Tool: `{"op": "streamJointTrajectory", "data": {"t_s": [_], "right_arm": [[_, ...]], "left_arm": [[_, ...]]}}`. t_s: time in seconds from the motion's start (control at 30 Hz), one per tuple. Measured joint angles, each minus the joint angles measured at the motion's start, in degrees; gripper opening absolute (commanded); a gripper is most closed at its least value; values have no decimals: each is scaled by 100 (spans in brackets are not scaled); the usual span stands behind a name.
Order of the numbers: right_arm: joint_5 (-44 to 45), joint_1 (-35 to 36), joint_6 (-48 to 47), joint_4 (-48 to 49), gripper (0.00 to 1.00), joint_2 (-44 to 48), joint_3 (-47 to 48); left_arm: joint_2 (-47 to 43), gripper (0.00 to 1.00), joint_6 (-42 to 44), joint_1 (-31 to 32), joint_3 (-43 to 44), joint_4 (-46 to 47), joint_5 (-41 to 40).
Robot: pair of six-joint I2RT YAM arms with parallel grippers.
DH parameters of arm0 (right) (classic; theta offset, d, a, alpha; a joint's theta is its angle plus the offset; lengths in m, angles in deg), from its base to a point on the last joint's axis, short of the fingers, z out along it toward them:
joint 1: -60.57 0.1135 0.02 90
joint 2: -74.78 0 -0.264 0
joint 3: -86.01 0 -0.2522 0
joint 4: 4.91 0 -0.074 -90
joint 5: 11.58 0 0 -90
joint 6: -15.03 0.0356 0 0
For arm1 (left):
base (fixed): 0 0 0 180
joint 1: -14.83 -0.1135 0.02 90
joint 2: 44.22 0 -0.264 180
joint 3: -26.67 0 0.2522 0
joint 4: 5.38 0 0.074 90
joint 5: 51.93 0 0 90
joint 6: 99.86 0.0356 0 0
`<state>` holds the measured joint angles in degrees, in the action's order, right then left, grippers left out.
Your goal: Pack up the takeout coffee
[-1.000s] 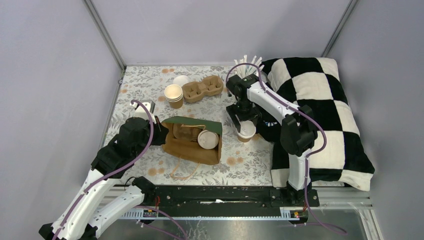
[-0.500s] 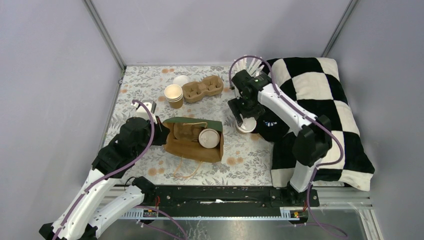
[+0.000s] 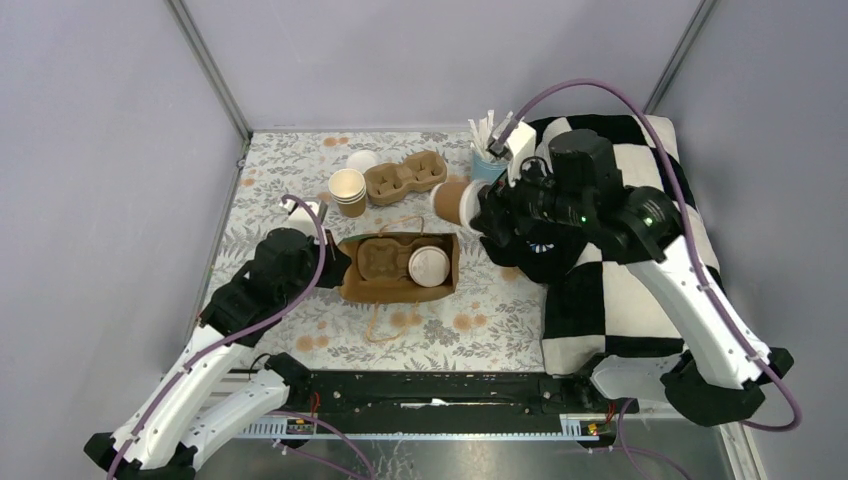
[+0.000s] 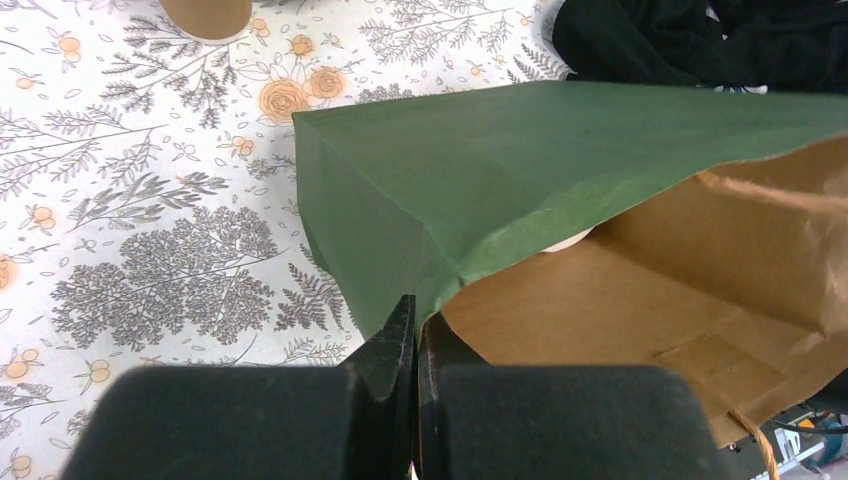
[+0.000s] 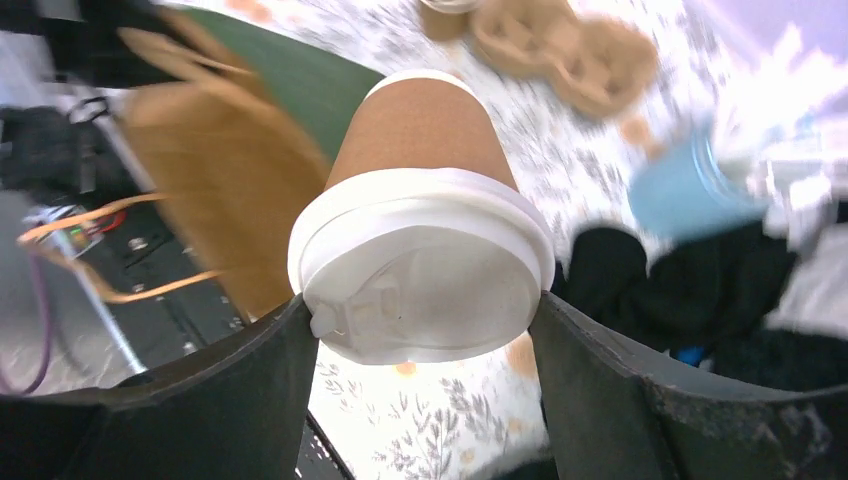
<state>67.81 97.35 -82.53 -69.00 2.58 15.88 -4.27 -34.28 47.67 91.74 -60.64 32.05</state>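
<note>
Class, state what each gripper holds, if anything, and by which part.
The left gripper pinches the paper bag at its edge, where green and brown panels meet. The right gripper clasps the lidded coffee cup across its lid end.

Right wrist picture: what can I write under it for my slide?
Right gripper holding a lidded coffee cup, white lid facing the camera, brown paper bag blurry beyond it.

The paper bag gapes upward mid-table, its left rim pinched by the left gripper. Inside, a lidded cup fills the right pocket of the bagged carrier, and the left pocket is free. Bare tablecloth lies between the bag and the right gripper with its tilted cup. Behind the bag crowd stacked cups, a pulp tray and the straw cup. The checkered blanket walls the right.
</note>
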Motion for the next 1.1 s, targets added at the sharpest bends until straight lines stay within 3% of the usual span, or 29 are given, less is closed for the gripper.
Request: {"op": "streamJointTrajectory", "data": {"t_s": [0.23,0.4,0.63,0.87,1.1], "right_arm": [[-291,1934,-608,-39,56,-866,1941],[-179,2787,-1034,-422,56,-1862,3016],[708,3635,-1606,-828,52,-2068,2487],[1620,3880,-1587,-911,52,-1939,1657],[2710,4301,-1561,-1143,52,-1985,1558]], "left_arm": [[164,0,-7,0,-52,236,181],[33,0,-15,0,-133,271,177],[-367,0,-70,0,-577,667,173],[-730,0,-219,0,-890,872,155],[-772,0,-341,0,-920,896,151]]}}
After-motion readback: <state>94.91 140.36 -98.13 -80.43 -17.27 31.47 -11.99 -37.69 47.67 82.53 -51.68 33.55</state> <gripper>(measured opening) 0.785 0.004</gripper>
